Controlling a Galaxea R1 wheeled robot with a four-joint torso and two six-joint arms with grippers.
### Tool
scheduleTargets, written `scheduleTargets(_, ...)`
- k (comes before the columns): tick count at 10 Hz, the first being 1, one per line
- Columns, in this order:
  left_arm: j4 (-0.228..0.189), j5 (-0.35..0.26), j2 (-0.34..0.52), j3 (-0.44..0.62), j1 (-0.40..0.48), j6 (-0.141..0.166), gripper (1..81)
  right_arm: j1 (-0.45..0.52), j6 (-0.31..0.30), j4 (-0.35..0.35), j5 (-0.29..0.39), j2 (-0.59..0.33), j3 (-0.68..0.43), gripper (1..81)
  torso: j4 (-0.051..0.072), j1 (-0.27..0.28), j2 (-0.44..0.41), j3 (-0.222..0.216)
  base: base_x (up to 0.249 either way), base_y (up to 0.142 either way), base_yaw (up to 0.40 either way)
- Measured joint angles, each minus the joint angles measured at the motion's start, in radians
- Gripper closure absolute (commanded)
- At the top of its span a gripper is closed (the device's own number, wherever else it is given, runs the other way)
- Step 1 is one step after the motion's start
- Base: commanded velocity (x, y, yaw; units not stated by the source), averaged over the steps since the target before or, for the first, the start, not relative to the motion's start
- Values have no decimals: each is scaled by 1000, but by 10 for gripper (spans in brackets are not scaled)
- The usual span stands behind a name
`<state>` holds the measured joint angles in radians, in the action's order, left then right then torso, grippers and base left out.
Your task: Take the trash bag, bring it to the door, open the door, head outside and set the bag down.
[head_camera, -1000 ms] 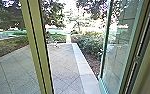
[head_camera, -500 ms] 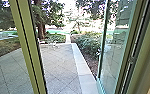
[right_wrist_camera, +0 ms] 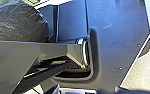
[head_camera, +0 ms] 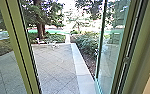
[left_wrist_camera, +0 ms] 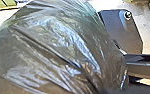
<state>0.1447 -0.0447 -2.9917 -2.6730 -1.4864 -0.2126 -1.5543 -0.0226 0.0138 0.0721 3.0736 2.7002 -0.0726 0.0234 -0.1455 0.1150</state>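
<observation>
From where I stand, the trash bag (left_wrist_camera: pixel 58 47) is a big, bulging thing, right up close before the left wrist camera. Its plastic is thin and glossy, a smoky grey-brown that goes greenish and slightly see-through towards its edge. Long creases run across it, a few of them deep and dark, others fine and bunched together like gathered cloth. Between them the light catches in streaks of white and pale blue, with warmer brownish patches lower down in that view. What is inside I can't make out.

The bag sits in front of part of the robot's dark plate (left_wrist_camera: pixel 122 31), whose corner has a round fitting (left_wrist_camera: pixel 127 15). In the right wrist view the bag's rounded side appears darker, nearly black, covered in fine crinkles, with the robot's jointed bar (right_wrist_camera: pixel 58 50) crossing in front of its edge.

As for the left gripper, I can't tell whether it is wide, narrow or closed on the plastic. The same goes for the right gripper: I can't say how it stands.

Ahead of the robot, the glass door (head_camera: pixel 109 60) stands open at the right of the doorway, between me and the shrubs (head_camera: pixel 87 43). An olive-green post (head_camera: pixel 17 47) slants down on the left, and past it lies the paved yard (head_camera: pixel 56 65) with its pale border (head_camera: pixel 82 70).
</observation>
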Motion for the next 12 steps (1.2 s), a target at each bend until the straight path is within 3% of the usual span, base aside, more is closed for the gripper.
scheduleTargets(3,0,0,-1,0,-2,0,811,0,0,0,0,2,5,10,0,0,0,0,0,-113,0)
scheduleTargets(12,-3,0,-9,1,-2,0,811,-6,0,-9,0,5,11,10,0,-1,0,0,0,0,0)
